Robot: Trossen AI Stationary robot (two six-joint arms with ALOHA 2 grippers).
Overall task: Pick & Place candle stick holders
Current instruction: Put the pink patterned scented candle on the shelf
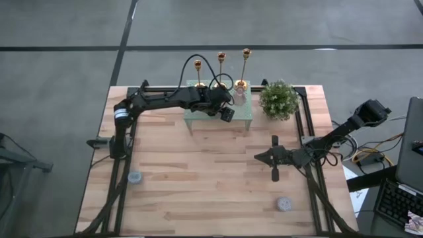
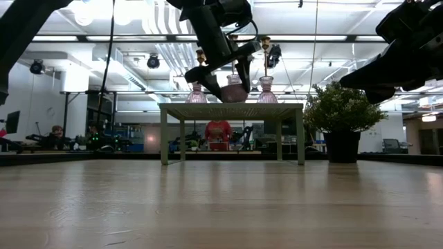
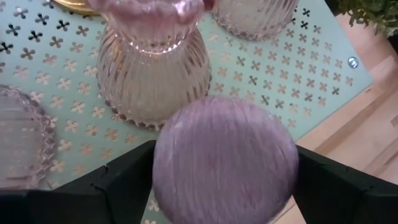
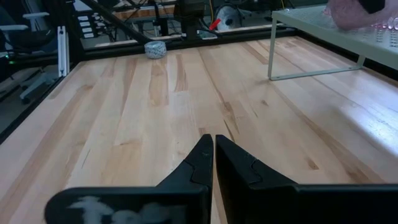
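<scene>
The left gripper (image 1: 227, 112) is clamped on a round mauve object, just above the green stand (image 3: 298, 93).

I log gold candle stick holders (image 1: 221, 69), a pale mint-green stand (image 3: 292, 81) punched with small cross-shaped cutouts, ribbed pink glass holders (image 3: 149, 81), a mauve ribbed piece (image 3: 225, 160) between my black left gripper (image 3: 224, 186) fingers, a green plant (image 1: 278, 99), and light wood table (image 1: 198, 178).

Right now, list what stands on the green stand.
Three gold candlesticks and pink ribbed glass vases; the left gripper holds a round mauve object over it. The arm hides part of its top.
</scene>
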